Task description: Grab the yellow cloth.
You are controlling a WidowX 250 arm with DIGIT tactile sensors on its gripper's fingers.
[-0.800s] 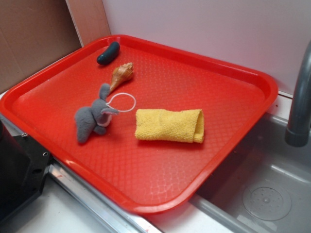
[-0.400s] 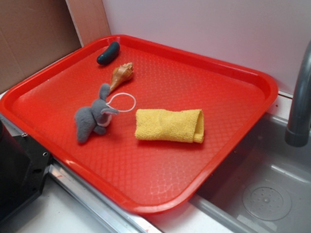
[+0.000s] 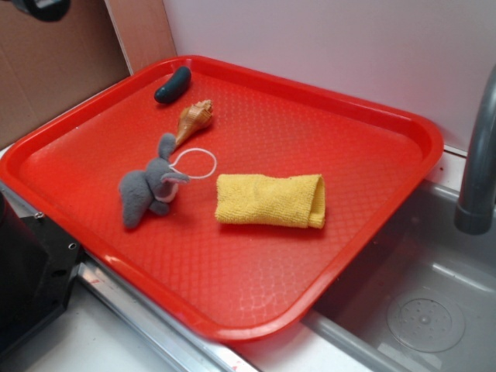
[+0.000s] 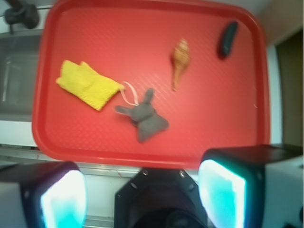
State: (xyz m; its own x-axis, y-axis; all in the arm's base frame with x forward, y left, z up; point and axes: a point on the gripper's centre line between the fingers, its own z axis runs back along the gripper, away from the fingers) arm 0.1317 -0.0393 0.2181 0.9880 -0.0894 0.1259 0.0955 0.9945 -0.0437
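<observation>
The yellow cloth (image 3: 270, 201) lies folded flat on the red tray (image 3: 364, 124), right of the middle. In the wrist view the yellow cloth (image 4: 88, 84) is at the tray's left part, far from my gripper (image 4: 142, 194). The gripper hangs high above the tray's near edge with its jaws wide apart and nothing between them. Only a dark bit of the gripper (image 3: 35, 6) shows at the top left corner of the exterior view.
A grey plush bunny (image 3: 149, 186) with a white loop lies left of the cloth. A tan shell (image 3: 194, 118) and a dark oblong piece (image 3: 172, 84) lie at the tray's far left. A sink (image 3: 426, 302) and a grey tap (image 3: 479, 163) are at the right.
A dark part of the gripper has come into the top left corner of the exterior view. The cloth and the other things have not moved.
</observation>
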